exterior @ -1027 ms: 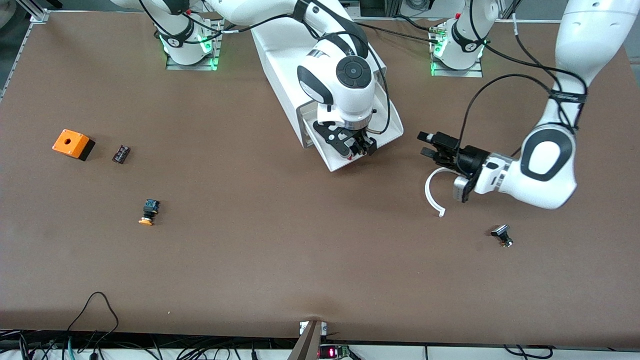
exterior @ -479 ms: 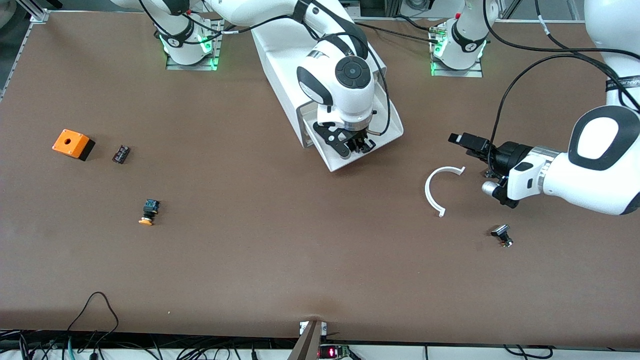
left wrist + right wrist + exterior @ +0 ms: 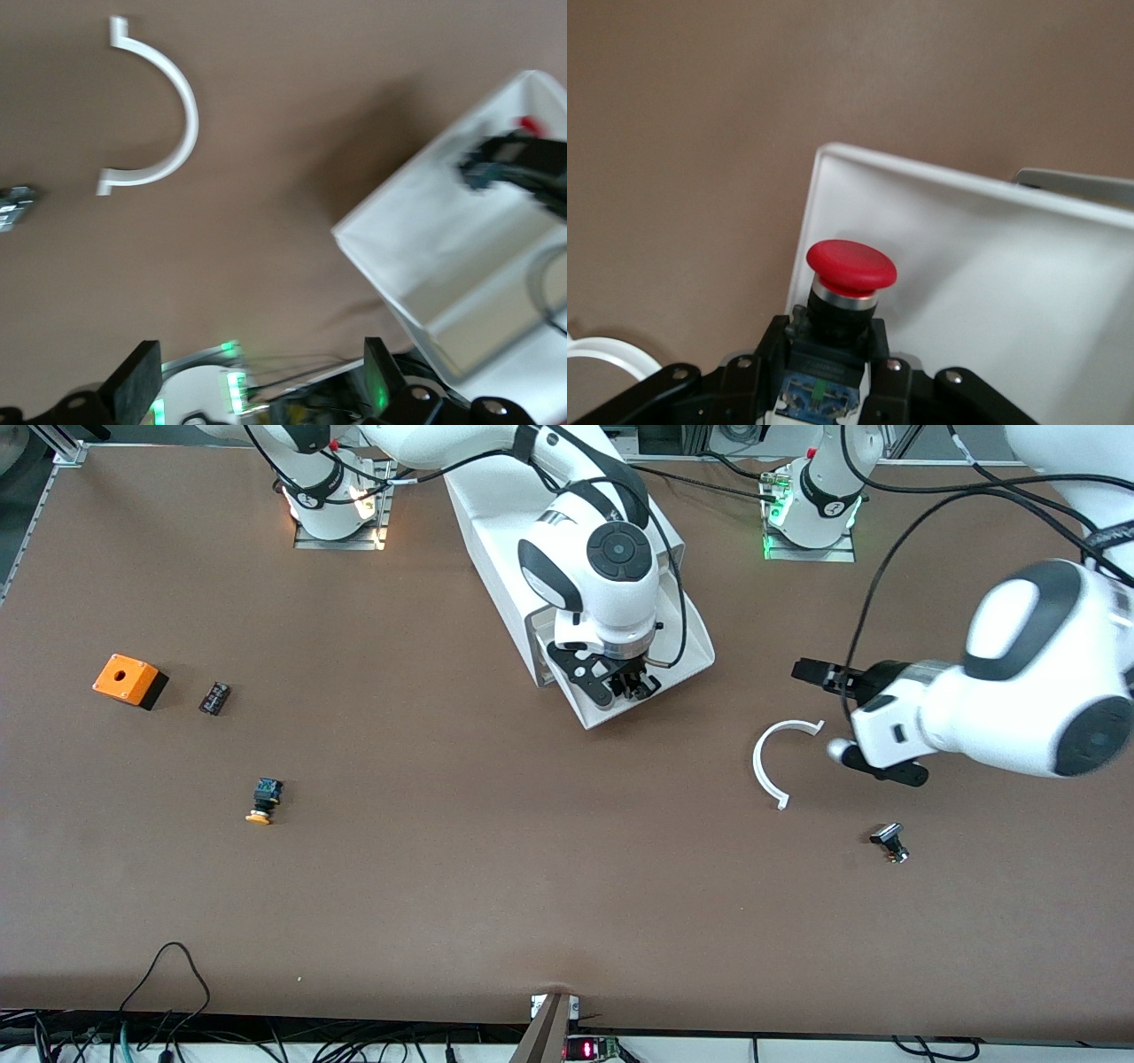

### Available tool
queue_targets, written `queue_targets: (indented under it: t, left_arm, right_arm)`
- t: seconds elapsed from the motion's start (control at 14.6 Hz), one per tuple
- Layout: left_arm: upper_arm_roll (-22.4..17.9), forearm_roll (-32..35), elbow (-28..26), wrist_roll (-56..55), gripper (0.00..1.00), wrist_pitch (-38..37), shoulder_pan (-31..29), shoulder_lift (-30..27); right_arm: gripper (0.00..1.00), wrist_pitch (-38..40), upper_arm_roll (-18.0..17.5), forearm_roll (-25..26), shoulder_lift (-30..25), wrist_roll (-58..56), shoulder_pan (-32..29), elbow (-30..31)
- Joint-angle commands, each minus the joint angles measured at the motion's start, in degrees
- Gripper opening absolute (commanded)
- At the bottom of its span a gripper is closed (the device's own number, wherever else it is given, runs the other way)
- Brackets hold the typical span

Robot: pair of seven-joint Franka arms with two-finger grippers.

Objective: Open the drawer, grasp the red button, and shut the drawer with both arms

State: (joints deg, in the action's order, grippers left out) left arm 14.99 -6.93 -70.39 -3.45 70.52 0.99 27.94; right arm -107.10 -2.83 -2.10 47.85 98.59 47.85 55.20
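Button (image 3: 850, 266), red-headed, sat in the right gripper (image 3: 833, 376), whose fingers were closed on its black-and-blue body with the red head pointing out past the fingertips. The gripper held it inside the open drawer (image 3: 695, 642), over the tray's white floor near the corner closest to the front camera.

Clock directions below take twelve o'clock as toward the arms' bases in the front view.

Nearest the camera on the brown table (image 3: 532, 886), a small black part (image 3: 889, 841) lay at about four o'clock from the white arc (image 3: 764, 766). A yellow-headed button (image 3: 261, 800) lay on its side toward the right arm's end, at about eight o'clock from the drawer. The arc lay flat on the table, well apart from the drawer and at about four o'clock from it.

The left gripper (image 3: 257, 376) hung over the bare table at about one o'clock from the arc, near the arc's farther tip. Its fingers stood wide apart and held nothing.

An orange box (image 3: 129, 680) with a hole in its top stood at about nine o'clock from the drawer, a small dark block (image 3: 214, 697) just beside it at four o'clock.

The drawer stuck out of the white cabinet (image 3: 487, 505), which lay at eleven o'clock from it, between the two bases.
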Motion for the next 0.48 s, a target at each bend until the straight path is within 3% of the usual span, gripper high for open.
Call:
queue_targets:
  t: [0.0,0.14,0.41]
  left_arm:
    - [-0.4,11.2,2.0,-5.7,1.00,-1.4,7.1,-1.3]
    - [-0.5,16.0,2.5,-8.3,1.00,-0.8,9.0,-1.3]
    - [-1.2,14.8,11.2,-8.1,1.00,1.9,8.2,3.1]
  right_arm:
    - [0.00,5.6,-0.4,-2.9,-2.2,-3.4,-3.6,-3.5]
    - [0.00,9.5,-0.4,-3.2,-4.3,-12.1,-6.2,-3.5]
    - [0.00,11.9,-0.1,-3.5,-7.7,-33.3,-13.7,-2.5]
